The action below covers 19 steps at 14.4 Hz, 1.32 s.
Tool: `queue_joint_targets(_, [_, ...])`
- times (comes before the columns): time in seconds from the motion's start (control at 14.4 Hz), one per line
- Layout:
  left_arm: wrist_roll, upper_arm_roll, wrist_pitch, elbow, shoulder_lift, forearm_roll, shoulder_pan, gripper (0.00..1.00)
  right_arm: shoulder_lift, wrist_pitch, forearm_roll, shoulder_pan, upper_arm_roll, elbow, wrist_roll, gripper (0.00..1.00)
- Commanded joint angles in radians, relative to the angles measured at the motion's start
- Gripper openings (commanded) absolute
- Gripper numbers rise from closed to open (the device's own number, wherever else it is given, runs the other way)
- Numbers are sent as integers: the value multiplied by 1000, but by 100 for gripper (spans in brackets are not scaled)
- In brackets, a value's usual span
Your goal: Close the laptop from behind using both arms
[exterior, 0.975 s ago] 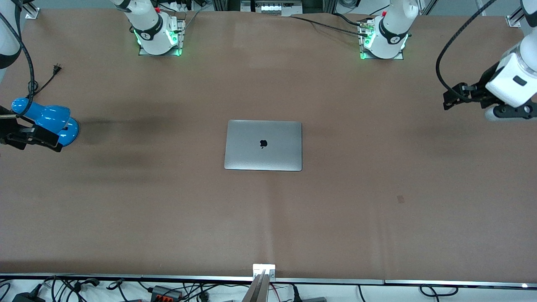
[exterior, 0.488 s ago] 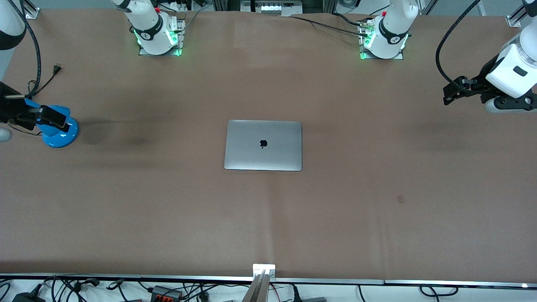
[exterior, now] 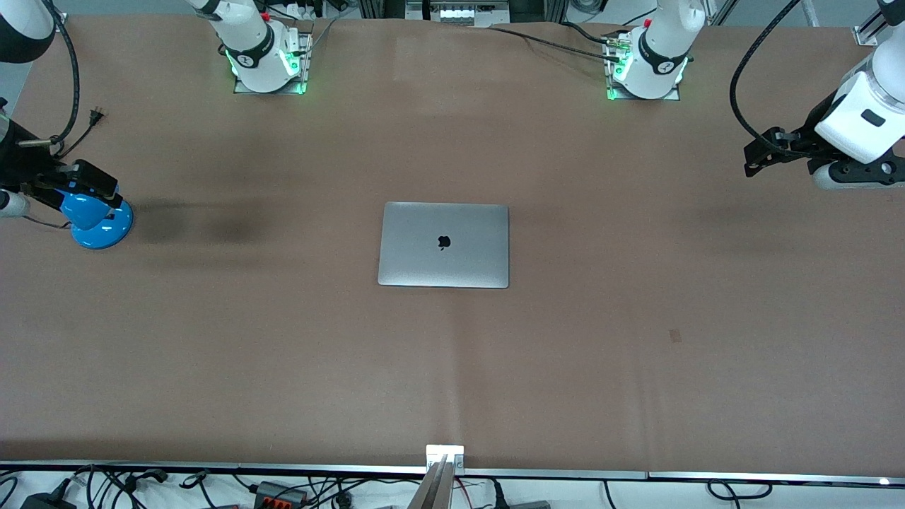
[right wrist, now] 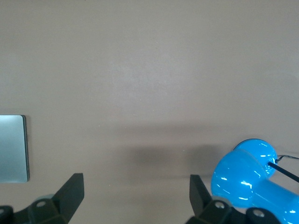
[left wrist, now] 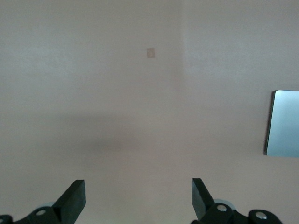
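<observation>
A: Clearly the left arm's black two-finger gripper [exterior: 755, 157] has stayed in place over the table's end, spread wide and carrying nothing. The right arm's black two-finger gripper [exterior: 92, 180] has moved sideways near the table edge, equally wide and empty, above the glossy blue round-based lamp [exterior: 95, 220].

B: And the slim silver-grey aluminium laptop [exterior: 444, 244]?

A: Lid down flat, logo up, mid-table, well apart from both. It hasn't shifted. With the arms clear, I'd judge the closing is done.

B: What do the wrist cameras add?

A: Each shows its own fingers [left wrist: 74, 198] [right wrist: 72, 191] parted with only bare brown table between. Each catches just a sliver of the laptop; only the front view shows the whole shut lid.
</observation>
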Motion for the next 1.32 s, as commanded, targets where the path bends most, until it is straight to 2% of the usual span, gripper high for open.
queue_joint_targets(0.0, [-11, -2, -6, 17, 2, -10, -8, 100, -38, -24, -10, -15, 16, -21, -9, 100])
queue_joint_targets(1.25, [-11, -7, -42, 32, 2, -10, -11, 100, -34, -61, -10, -13, 19, -16, -3, 100])
